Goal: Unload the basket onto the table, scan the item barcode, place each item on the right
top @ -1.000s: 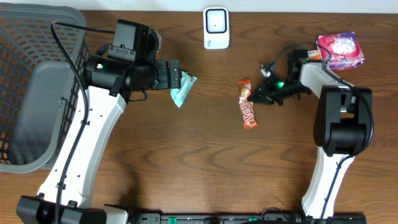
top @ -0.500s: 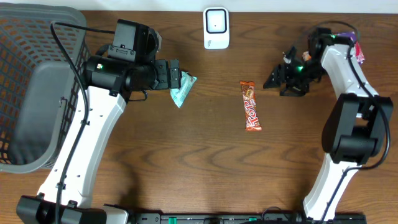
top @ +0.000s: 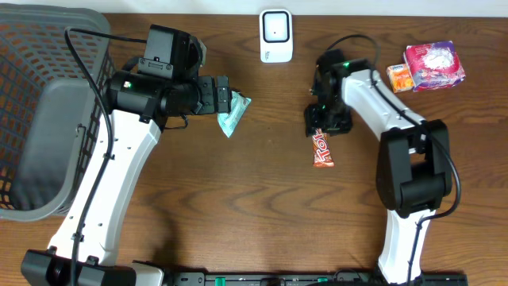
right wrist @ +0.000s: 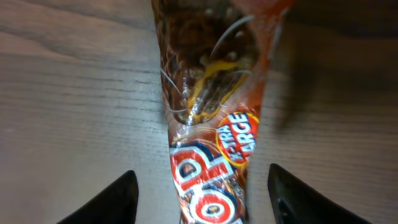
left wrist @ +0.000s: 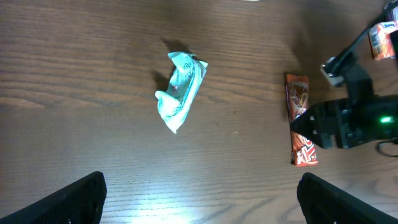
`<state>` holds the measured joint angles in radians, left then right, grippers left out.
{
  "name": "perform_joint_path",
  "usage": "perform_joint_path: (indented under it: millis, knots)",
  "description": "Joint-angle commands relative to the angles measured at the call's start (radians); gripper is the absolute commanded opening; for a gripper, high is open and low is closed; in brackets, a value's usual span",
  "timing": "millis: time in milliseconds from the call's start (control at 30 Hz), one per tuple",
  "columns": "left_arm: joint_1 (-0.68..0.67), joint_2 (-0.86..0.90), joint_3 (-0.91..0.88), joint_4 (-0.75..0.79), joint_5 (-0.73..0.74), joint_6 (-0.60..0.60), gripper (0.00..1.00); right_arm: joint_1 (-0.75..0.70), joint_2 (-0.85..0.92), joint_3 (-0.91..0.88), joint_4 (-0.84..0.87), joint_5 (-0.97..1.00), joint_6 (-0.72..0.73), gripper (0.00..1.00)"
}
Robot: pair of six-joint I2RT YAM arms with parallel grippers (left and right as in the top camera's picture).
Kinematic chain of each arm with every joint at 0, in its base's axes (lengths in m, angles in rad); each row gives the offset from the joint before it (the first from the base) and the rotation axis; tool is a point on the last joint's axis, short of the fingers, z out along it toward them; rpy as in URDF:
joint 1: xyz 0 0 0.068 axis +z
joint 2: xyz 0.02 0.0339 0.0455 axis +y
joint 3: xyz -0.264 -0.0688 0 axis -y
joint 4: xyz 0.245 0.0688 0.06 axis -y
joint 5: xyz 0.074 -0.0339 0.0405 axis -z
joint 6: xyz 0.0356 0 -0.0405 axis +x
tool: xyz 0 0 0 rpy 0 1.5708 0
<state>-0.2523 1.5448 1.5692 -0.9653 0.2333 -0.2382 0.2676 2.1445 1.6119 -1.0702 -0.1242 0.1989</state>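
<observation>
An orange-red candy bar [top: 321, 151] lies lengthwise on the wooden table, in front of the white barcode scanner [top: 275, 36] at the back edge. My right gripper [top: 321, 125] hangs over the bar's far end. In the right wrist view the bar [right wrist: 211, 124] runs between the two black fingers [right wrist: 109, 199] with a gap on each side, so the gripper [right wrist: 202, 205] is open. My left gripper [left wrist: 202, 202] is open high above the table, with a crumpled teal wrapper [left wrist: 180, 90] below and ahead of it, and holds nothing.
A dark mesh basket [top: 32, 48] with a grey insert fills the left side. A pink box [top: 434, 65] and a small orange pack [top: 399, 77] sit at the back right. The teal wrapper [top: 232, 113] lies left of centre.
The right arm swung out to the right and came back, now over the candy bar with its jaws apart. The bar has shifted slightly nearer and straightened. The left arm is still.
</observation>
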Motion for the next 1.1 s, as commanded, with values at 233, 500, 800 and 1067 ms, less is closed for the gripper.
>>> perform_joint_path:
  millis: [233, 500, 800, 1067]
  knots:
    - [0.000, 0.004, 0.007, -0.002, -0.003, 0.005, 0.98, 0.050, 0.000, -0.078, 0.126, 0.147, 0.103, 0.01]
    - [0.000, 0.004, 0.007, -0.002, -0.003, 0.005, 0.98, 0.048, -0.013, 0.173, 0.128, 0.093, 0.091, 0.01]
    - [0.000, 0.004, 0.007, -0.002, -0.003, 0.005, 0.98, 0.090, 0.000, 0.293, 0.573, 0.111, 0.081, 0.01]
    - [0.000, 0.004, 0.007, -0.002, -0.003, 0.005, 0.98, 0.122, 0.113, 0.271, 0.884, 0.179, 0.050, 0.01]
